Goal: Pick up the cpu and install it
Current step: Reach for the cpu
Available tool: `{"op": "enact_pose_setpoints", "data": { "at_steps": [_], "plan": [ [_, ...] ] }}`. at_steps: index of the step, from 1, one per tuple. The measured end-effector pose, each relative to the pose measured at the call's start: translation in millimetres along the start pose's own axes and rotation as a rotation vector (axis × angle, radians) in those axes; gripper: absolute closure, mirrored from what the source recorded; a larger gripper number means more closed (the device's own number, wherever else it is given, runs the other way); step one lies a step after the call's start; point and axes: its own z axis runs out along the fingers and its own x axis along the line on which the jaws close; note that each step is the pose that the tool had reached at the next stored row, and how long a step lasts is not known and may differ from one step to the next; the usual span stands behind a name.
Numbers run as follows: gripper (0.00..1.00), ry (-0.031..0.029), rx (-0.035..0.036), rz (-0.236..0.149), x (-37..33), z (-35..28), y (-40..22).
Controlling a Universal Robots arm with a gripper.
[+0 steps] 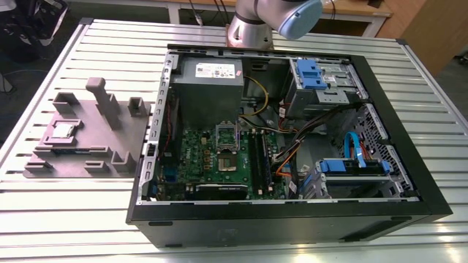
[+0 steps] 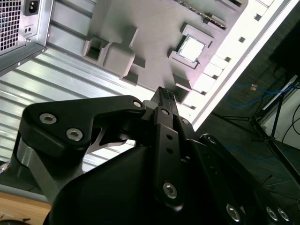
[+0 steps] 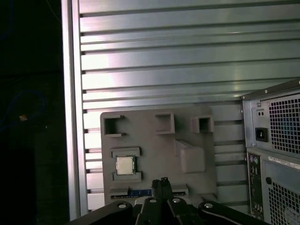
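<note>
Gripper (image 3: 161, 182), one item: the fingertips are being shown pressed together with nothing between them in both wrist views, poised high over the grey fixture block (image 3: 154, 154). Cpu (image 1: 62, 130), one item: it is being kept flat in a framed pocket of that block, at the exterior view's left, on the slatted table (image 1: 87, 213) and outside the computer case (image 1: 292, 219). It is being offset sideways from the fingertips, near them but not beneath them. Being square, it has no long axis, and its edges are being kept parallel to the block's. Socket (image 1: 228, 148), one item: it is being seen on the motherboard inside the case, well apart from the cpu. Its frame is standing open. Arm (image 1: 263, 19): it is being cut off by the picture's top edge. The finger pads' inner faces are being hidden, and the fingertips are well above the block.
</note>
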Motion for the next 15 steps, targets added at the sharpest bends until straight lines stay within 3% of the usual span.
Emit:
{"op": "enact_pose_setpoints", "data": {
  "at_steps": [15],
  "plan": [
    [0.89,0.0000,0.0001,0.000,9.5,0.6,-0.8]
  ]
}}
